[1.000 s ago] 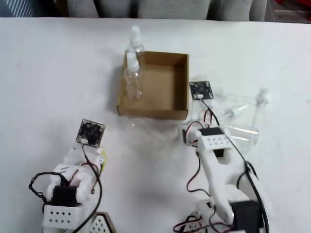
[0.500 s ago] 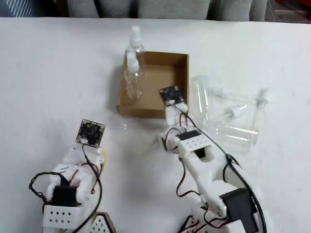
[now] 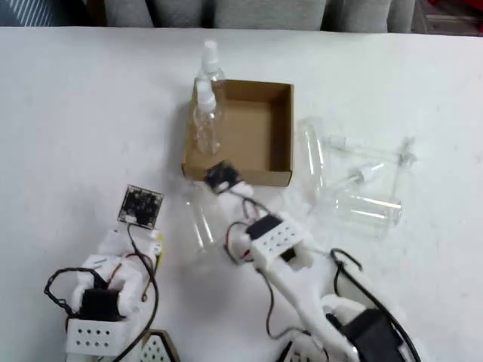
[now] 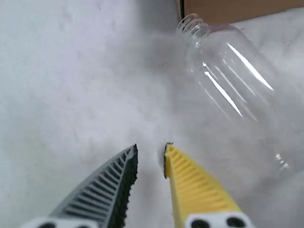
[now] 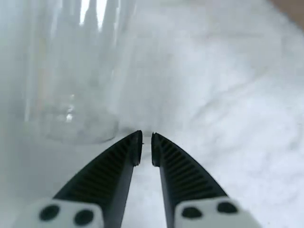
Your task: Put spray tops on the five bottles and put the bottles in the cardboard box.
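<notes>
A clear bottle without a top (image 3: 200, 219) lies on the white table just in front of the cardboard box (image 3: 281, 136). My right gripper (image 5: 146, 147) is low over the table beside this bottle (image 5: 71, 71), shut, with nothing between its black fingers. My right arm (image 3: 272, 237) stretches toward the box's front wall. My left gripper (image 4: 150, 154) is slightly open and empty, a little short of the same bottle (image 4: 232, 90), whose threaded neck points at the box (image 4: 237, 7). One bottle with a spray top (image 3: 206, 121) stands inside the box, another (image 3: 209, 64) behind it.
To the right of the box lie more clear bottles (image 3: 366, 207) and loose spray tops (image 3: 362, 170) in a cluster. My left arm (image 3: 113, 271) sits at the near left corner. Chairs line the table's far edge.
My right arm has swung left from the bottle cluster to the front of the box, ending beside the lying bottle. The left arm has stayed put.
</notes>
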